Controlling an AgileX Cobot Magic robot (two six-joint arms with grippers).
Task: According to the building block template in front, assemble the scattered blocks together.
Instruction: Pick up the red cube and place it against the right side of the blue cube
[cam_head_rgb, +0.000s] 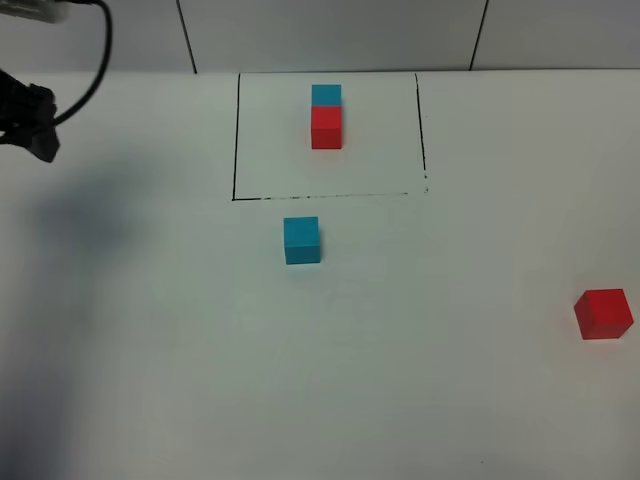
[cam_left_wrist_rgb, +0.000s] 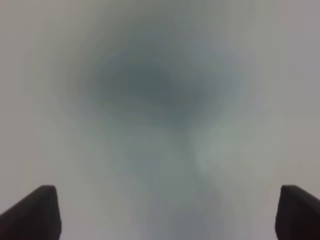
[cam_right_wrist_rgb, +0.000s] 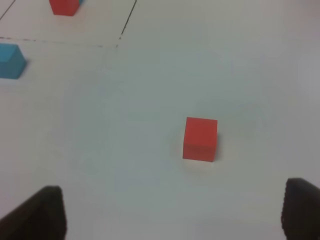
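Observation:
The building block template (cam_head_rgb: 326, 112) is a cyan-blue cube with a red cube joined in front of it, inside a thin black drawn rectangle at the back middle. The scattered blue cube (cam_head_rgb: 302, 240) sits just in front of that frame. The scattered red cube (cam_head_rgb: 603, 313) lies alone at the far right edge. In the right wrist view the red cube (cam_right_wrist_rgb: 200, 138) is ahead of my right gripper (cam_right_wrist_rgb: 170, 215), which is open and empty. My left gripper (cam_left_wrist_rgb: 167, 215) is open over blurred bare table. The left arm (cam_head_rgb: 28, 115) hangs at the far left back.
The white table (cam_head_rgb: 200, 380) runs under everything. A black cable (cam_head_rgb: 95, 60) loops down to the left arm. The right wrist view also catches the blue cube (cam_right_wrist_rgb: 11, 60) and the frame's corner line (cam_right_wrist_rgb: 120, 37). The right arm is outside the high view.

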